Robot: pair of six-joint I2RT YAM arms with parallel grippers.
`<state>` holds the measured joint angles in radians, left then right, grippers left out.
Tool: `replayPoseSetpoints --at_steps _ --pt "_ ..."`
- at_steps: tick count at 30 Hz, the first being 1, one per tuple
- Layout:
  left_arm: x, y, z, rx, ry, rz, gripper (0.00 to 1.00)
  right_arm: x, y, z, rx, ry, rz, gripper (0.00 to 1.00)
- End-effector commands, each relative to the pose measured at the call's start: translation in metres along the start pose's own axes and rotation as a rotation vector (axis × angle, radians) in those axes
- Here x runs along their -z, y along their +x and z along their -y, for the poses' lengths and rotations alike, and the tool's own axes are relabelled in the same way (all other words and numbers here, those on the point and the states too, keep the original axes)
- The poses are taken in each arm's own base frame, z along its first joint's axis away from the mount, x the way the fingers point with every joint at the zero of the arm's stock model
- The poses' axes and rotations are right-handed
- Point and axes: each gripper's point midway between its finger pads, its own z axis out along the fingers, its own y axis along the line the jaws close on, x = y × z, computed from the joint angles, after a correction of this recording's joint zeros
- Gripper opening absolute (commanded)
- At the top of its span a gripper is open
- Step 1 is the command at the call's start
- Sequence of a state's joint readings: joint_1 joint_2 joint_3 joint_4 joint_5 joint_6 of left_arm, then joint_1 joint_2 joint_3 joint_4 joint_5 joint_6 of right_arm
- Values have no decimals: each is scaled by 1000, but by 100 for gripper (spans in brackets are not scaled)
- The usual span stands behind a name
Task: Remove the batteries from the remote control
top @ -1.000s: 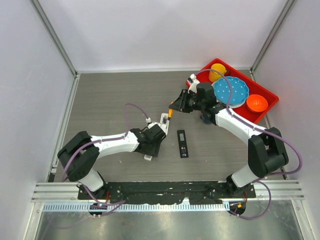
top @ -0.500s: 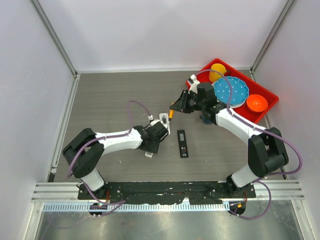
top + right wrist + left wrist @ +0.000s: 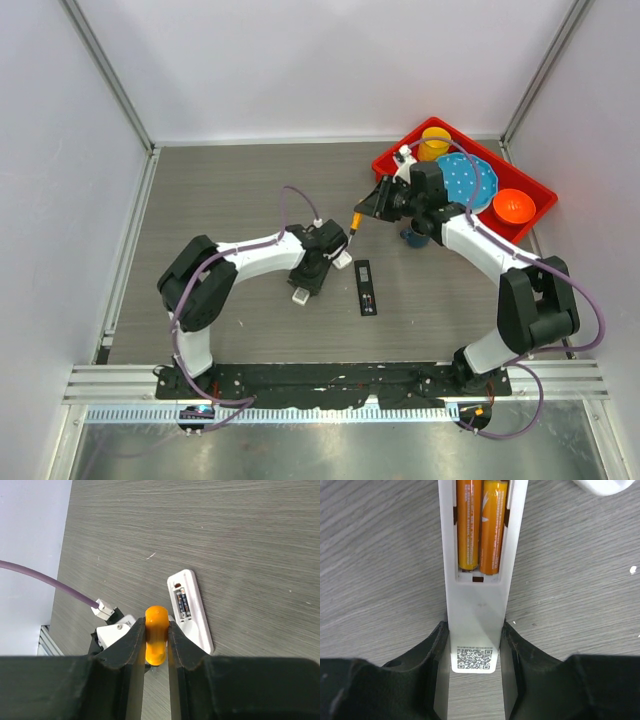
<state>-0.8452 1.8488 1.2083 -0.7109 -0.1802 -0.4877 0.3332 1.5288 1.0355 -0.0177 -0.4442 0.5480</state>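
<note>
**Two orange batteries seated in open white remote, left tool clamping it**

Left tool is partly closed and pinches the white remote by its side edges at the label end. The remote looks to rest on the desk, back up, bay uncovered. Batteries: two orange cells side by side in the bay, touching, none out yet.

Right tool is closed tight on the handle of the orange-handled screwdriver, hovering just beside the remote's far end. A black remote lies apart on the desk. The small white piece by the left arm is maybe the cover, can't confirm.

Handling, my read:
- **Cells:** light, rigid, with smooth round jackets, so slippery and likely to roll once free. They sit snug in the bay, with no room for fingers alongside.
- **Where to grab:** best bet is to lever one end up with the screwdriver tip, then pinch across mid-barrel.
- **Remote:** light plastic that would slide if not held, so the side clamp makes sense.
- **Risk:** a cell pops out and rolls off.
</note>
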Motion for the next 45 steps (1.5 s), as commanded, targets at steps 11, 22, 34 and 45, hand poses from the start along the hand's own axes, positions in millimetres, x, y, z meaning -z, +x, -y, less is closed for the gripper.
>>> replayPoseSetpoints --at_steps 11,22,34,45 --pt "-16 -97 58 -163 220 221 0 36 -20 12 -7 29 80 1" --pt "5 -91 57 -326 292 250 0 33 -12 10 -7 -12 61 1" --pt "15 -51 43 -308 304 198 0 25 -3 11 -12 -53 47 1" --pt "27 -3 8 -316 159 167 0 10 20 11 3 -72 -11 1"
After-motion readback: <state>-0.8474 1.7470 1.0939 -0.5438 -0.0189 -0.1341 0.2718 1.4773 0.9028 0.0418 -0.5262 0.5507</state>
